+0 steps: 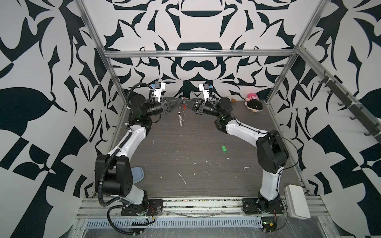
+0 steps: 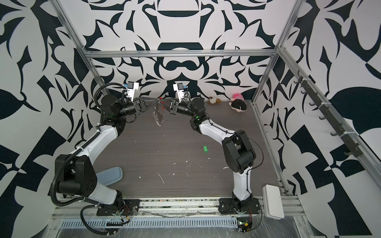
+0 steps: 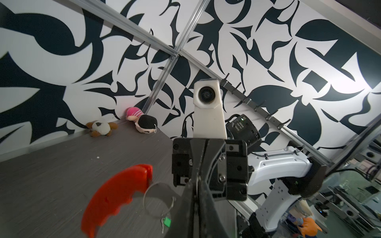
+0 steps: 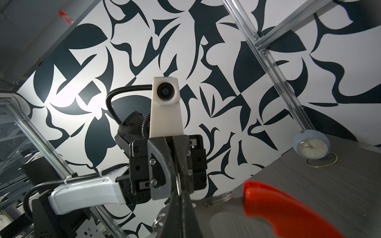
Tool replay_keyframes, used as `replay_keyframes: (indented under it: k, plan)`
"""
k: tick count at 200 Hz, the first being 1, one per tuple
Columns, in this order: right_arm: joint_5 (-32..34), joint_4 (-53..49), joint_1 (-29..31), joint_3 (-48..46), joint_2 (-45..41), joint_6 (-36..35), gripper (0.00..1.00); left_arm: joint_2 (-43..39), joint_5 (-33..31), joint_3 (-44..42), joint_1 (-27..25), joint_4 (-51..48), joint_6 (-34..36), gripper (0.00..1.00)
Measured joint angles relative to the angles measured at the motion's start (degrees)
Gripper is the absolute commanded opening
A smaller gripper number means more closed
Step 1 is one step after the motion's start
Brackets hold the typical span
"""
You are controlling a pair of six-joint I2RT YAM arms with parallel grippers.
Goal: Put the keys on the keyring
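In both top views the arms meet tip to tip at 12 o'clock over the table (image 1: 185, 156), raised above it. The left claw (image 1: 181, 101) and the right claw (image 1: 186, 102) are each pressed together, and the keyring (image 1: 180, 119) hangs from the spot where they meet, clear of the table, with its small rings bunched low on the loop. Its red-orange piece (image 1: 184, 98) peeks out just above the tips. The green key tag (image 1: 224, 148) lies flat on the table at about 4 o'clock, well apart from both claws and near the right arm's elbow. A striped doll (image 1: 254, 104) and a brown plush (image 1: 233, 100) sit in the far corner at 1 o'clock.

The second top view agrees: left claw (image 2: 158, 102), right claw (image 2: 164, 103), keyring (image 2: 156, 116) dangling between them, green key tag (image 2: 205, 149) alone on the table.

In the left wrist view the left claw (image 3: 194, 206) is pinched flat, the loop's thin wire running up to its fingers and the red-orange piece (image 3: 115, 195) just beside them. The right claw (image 3: 201, 156) faces it head-on, also pressed together. The green key tag (image 3: 167, 222) shows far below, through the loop.

In the right wrist view the right claw (image 4: 180, 210) is pinched on the wire, a small silver ring (image 4: 178, 182) at the tips, the left claw (image 4: 173, 156) opposite it, the red-orange piece (image 4: 288, 210) close by, and a clock (image 4: 311, 146) on the table beyond.
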Motion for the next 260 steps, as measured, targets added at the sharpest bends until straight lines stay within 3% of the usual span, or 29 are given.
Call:
replay_keyframes:
  k: [18, 52, 74, 112, 194, 237, 260]
  plan:
    - [0.24, -0.04, 0.02, 0.0, 0.0, -0.02, 0.0, 0.13, -0.04, -0.04, 0.0, 0.76, -1.14, 0.06]
    - [0.33, -0.04, 0.04, 0.02, 0.0, -0.02, 0.0, 0.42, -0.07, -0.26, 0.0, 2.08, -2.36, 0.18]
    - [0.33, -0.09, 0.04, 0.07, 0.0, 0.0, 0.0, 0.44, -0.11, -0.92, -0.02, 3.13, -3.1, 0.18]
    - [0.33, -0.5, 0.17, 0.96, 0.42, 0.02, 0.0, 0.46, -0.85, -2.14, 0.07, 5.84, -4.55, 0.04]
    - [0.26, -0.72, 0.31, 2.1, 1.16, 0.09, 0.0, 0.24, -2.08, -3.5, 0.2, 8.81, -3.72, 0.0]
    - [1.81, -9.68, -0.79, 1.01, -0.04, -3.34, 0.4, -3.3, -4.42, -5.29, 0.13, -3.26, 7.78, 0.0]
    - [7.96, -22.97, -2.75, -5.88, -7.19, -11.39, 0.72, -4.24, -4.7, -5.95, -0.09, -10.64, 13.57, 0.0]
